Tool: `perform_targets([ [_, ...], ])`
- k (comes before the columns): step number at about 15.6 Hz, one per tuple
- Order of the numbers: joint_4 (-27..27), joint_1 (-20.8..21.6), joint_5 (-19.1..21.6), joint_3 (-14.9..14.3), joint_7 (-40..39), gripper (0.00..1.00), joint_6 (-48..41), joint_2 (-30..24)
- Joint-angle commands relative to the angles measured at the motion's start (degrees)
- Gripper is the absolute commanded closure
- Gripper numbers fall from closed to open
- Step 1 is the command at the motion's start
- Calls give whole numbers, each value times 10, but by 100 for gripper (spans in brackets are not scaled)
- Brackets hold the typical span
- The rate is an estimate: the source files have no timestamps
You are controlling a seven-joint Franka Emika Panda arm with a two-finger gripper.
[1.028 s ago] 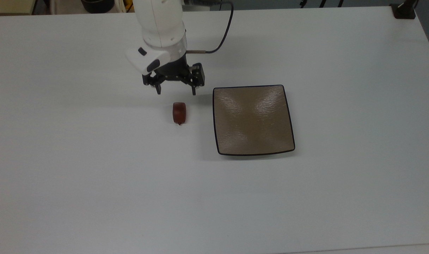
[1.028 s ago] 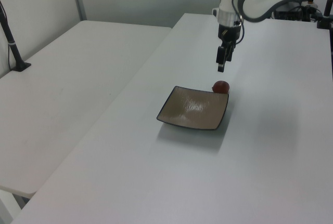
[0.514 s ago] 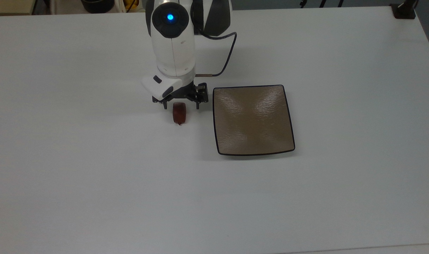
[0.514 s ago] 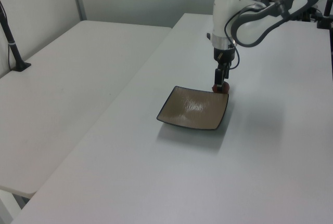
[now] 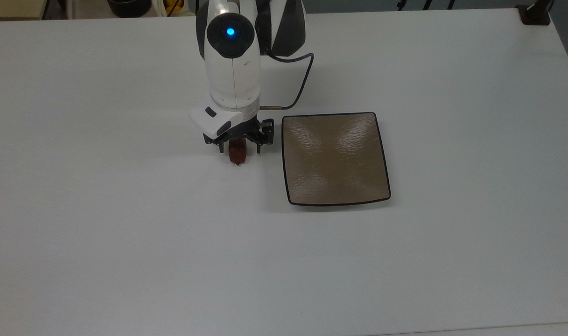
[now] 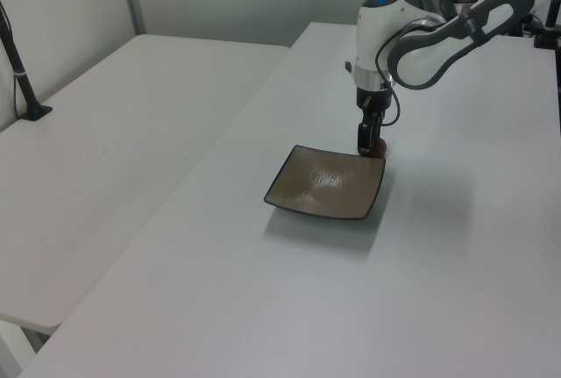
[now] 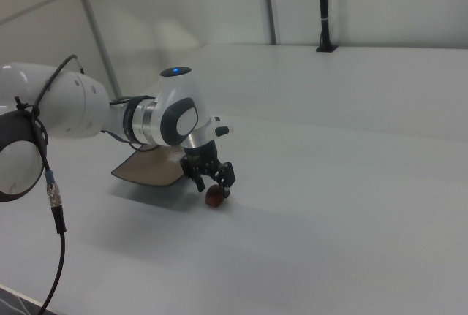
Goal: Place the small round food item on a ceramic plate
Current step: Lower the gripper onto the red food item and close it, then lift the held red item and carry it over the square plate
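Food item, a small dark red-brown lump with a tiny point at one end, lies on the white table just beside the plate, off the edge that faces the top view's left, and apart from it. The tool is down over the lump with its fingers wide, one on either side across the lump's short width and neither visibly pressing on it; that straddle suits a grip across the narrow body, with the pointed tip left sticking out toward the bottom of the top view. In the right view the lump sits on the table directly under the tool, and in the left view the tool hangs low just behind the plate's far corner, where a sliver of red shows. The white arm comes down nearly upright, which keeps the fingers square to the table for a pinch from above. The plate, square, tan-brown, glossy, with a thin dark rim, holds nothing; its dished surface shows only reflections. Judging from this, the grasp is about to be made and the placing is not yet done: the fingers need to close on the lump, then a short lift and a sideways carry over the rim should do. The rounded lump could roll or squirt out if pinched off centre.
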Motion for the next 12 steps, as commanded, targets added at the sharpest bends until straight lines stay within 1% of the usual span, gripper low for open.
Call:
perform_targets([
  [1,2,-4,-14,7,19,53,10,3],
  [4,4,-4,-14,7,19,62,10,3],
  [9,24,-13,-15,7,16,63,-4,-10],
  [12,54,-17,-14,7,14,63,-65,-24],
])
